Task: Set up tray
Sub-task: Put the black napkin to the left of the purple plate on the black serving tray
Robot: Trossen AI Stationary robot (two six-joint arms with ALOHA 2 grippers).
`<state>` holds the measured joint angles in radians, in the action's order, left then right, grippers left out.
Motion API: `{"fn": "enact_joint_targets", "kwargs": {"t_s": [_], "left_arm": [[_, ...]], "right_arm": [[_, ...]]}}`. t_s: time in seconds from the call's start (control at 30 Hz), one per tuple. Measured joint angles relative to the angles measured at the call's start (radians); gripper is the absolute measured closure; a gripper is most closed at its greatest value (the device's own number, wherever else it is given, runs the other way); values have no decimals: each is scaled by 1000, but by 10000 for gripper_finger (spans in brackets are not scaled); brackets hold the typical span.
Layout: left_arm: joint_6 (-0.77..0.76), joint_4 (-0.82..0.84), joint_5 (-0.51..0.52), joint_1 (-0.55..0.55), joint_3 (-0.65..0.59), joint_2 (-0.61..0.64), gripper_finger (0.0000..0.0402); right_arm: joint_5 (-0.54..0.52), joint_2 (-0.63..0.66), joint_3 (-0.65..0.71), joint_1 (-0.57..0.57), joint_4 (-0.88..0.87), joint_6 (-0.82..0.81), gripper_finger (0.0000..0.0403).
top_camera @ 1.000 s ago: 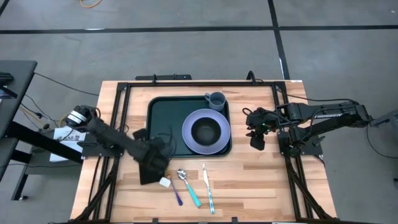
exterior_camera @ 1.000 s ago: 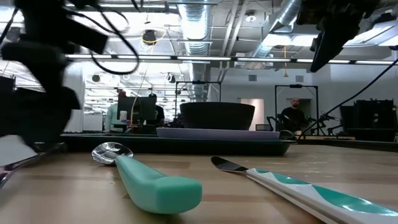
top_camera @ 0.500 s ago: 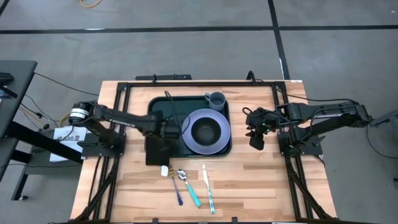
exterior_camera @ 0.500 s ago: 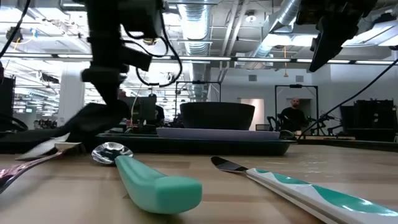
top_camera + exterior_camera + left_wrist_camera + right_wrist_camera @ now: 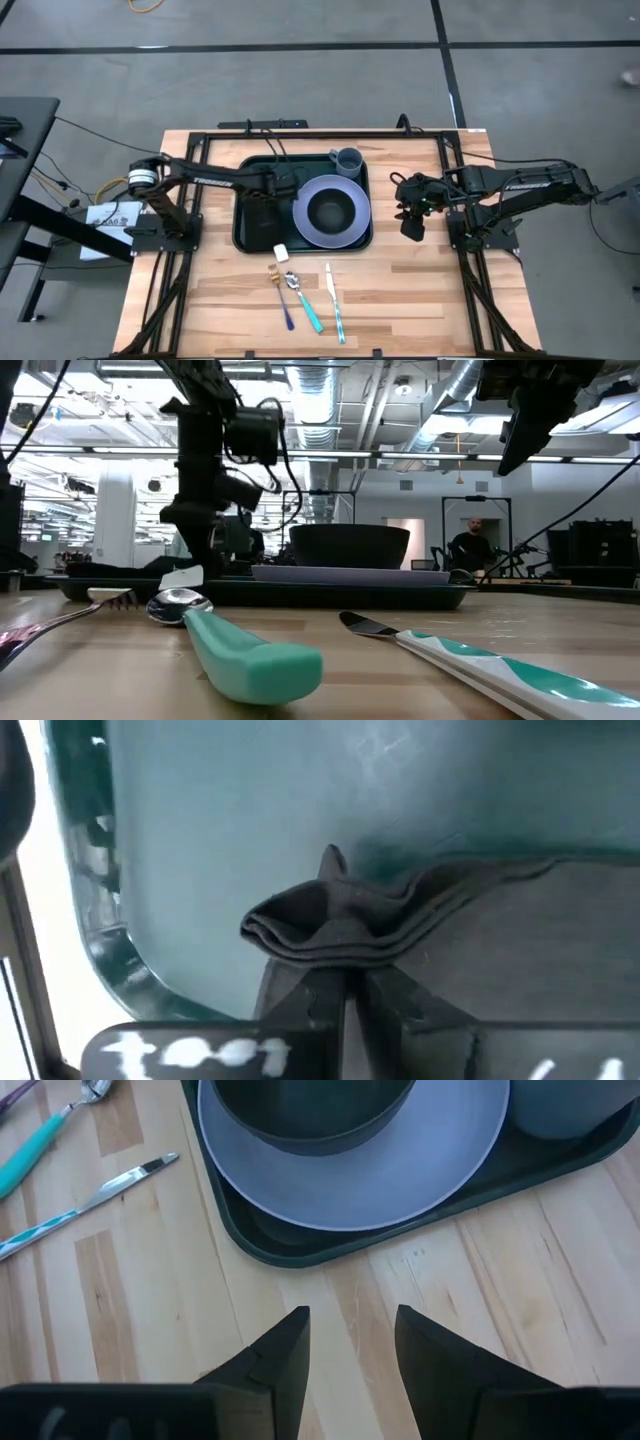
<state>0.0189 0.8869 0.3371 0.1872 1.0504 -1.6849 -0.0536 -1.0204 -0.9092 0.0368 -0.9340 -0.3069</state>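
Tray (image 5: 252, 172) lies directly under the left pincer (image 5: 264, 207), clamped on the black napkin (image 5: 420, 935) — right pincer (image 5: 350, 1345) gapes open, farther off.

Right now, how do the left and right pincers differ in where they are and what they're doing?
The left pincer is over the green tray, beside the plate; the right pincer hangs over bare wood off the tray's right side. The left pincer is shut on a black napkin lying in the tray; the right pincer is open and holds nothing. Both have dark fingers.
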Motion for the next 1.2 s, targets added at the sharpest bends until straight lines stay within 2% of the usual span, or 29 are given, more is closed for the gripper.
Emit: {"fn": "enact_joint_targets", "kwargs": {"t_s": [0.23,0.37,0.5,0.73,1.2], "left_arm": [[92,-48,11,29,-1,-68,401],[117,-59,22,44,-1,-70,401],[152,-74,78,68,-1,-70,401],[226,-122,96,107,-1,-70,401],[253,-177,98,142,-1,-70,391]], "right_arm": [[0,0,0,0,0,0,265],[0,0,0,0,0,0,265],[-1,0,0,0,0,0,265],[-4,0,0,0,0,0,265],[-28,0,0,0,0,0,265]]}}
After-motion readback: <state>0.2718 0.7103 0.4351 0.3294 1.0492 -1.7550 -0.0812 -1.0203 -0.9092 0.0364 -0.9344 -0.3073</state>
